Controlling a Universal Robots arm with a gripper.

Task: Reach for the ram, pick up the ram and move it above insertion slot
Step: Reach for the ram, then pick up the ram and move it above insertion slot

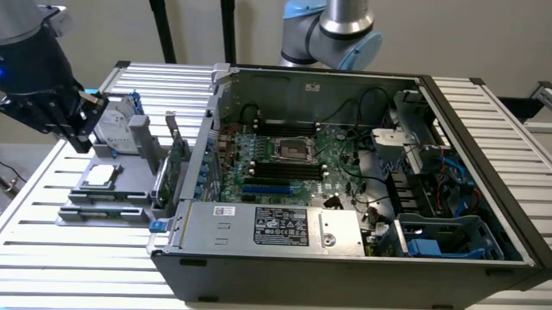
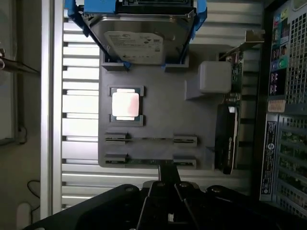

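Black jaws shut tight on nothing: the gripper (image 2: pixel 167 168) hangs over the end of a grey tray (image 2: pixel 158 103) where the ram (image 2: pixel 144 162), a thin green stick, sits on edge in one of two long holders. In the wrist view the tips line up with the stick; the exterior view suggests they are above it, not touching, though that gap is hard to judge. Closed like this, the jaws would likely strike the stick's top edge rather than straddle it, pressing it into the holder or knocking it askew. A grip taken off-centre on so thin a board could let it tilt or slip. Just beyond on the tray lie a CPU (image 2: pixel 125 104) and a hard drive (image 2: pixel 141 40), and a card (image 2: pixel 225 139) stands upright on the side toward the open case (image 1: pixel 345 258). Any sideways drift risks clipping these. The black memory slots (image 1: pixel 285 171) lie inside the case, past its raised wall (image 1: pixel 211 129). A low carry could catch that wall or the loose cables (image 1: pixel 366 110) near the board.
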